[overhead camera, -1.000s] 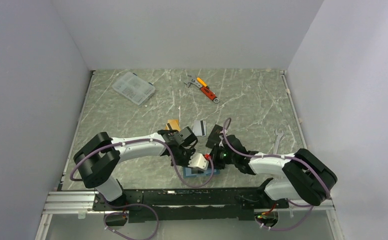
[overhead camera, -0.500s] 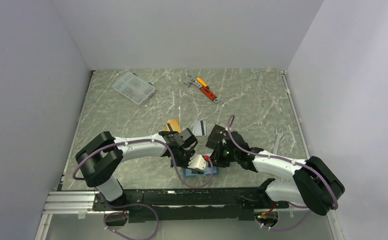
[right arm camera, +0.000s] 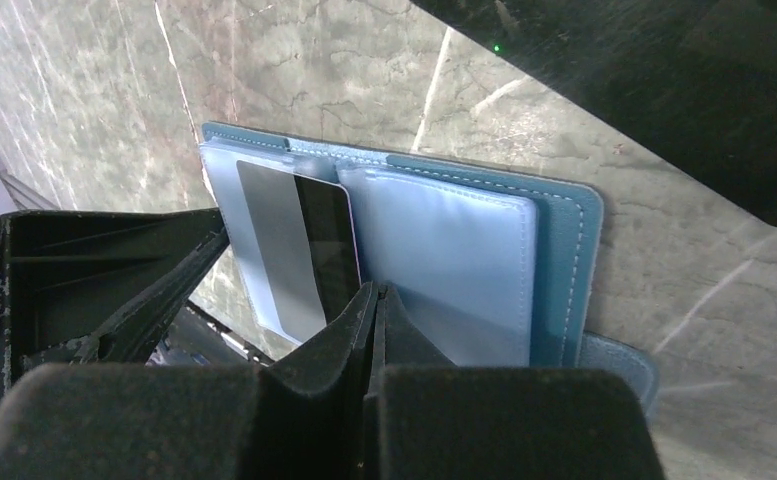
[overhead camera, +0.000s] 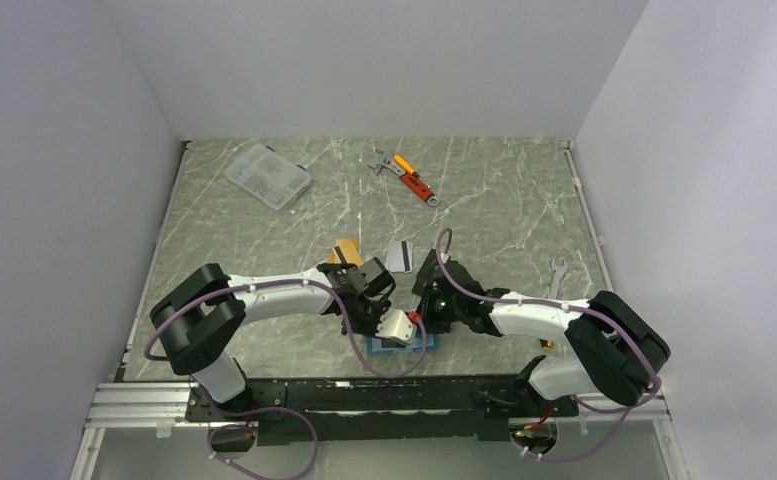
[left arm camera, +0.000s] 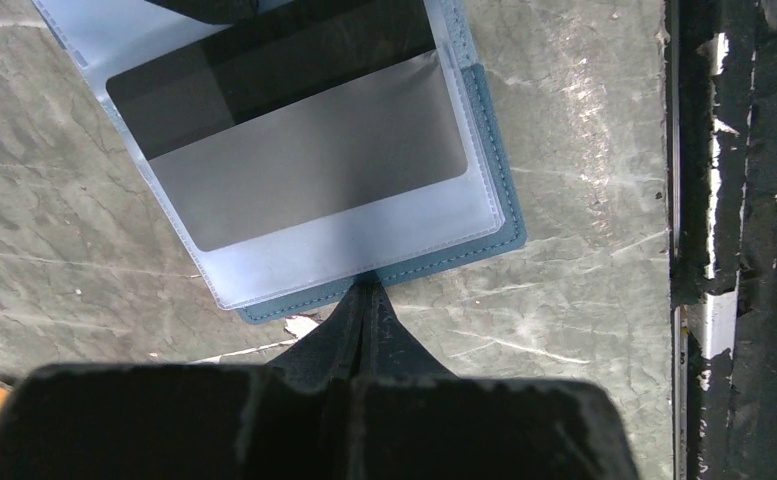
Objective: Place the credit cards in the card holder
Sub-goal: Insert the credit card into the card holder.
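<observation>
Swinging inward over the last half second, the right arm's elbow now sits closer to the middle. The right tool (right arm camera: 374,300) is pinched shut on nothing, its tips at the edge of a grey card (right arm camera: 299,250) that sits in a clear pocket. The left tool (left arm camera: 367,300) is also shut and empty, tips on the rim of the card holder (left arm camera: 484,235), pinning it to the surface (left arm camera: 584,120). An orange card (overhead camera: 347,249) and a silver card (overhead camera: 398,255) lie just beyond. A hard nudge could skid the holder from under the left tips, or buckle the card.
</observation>
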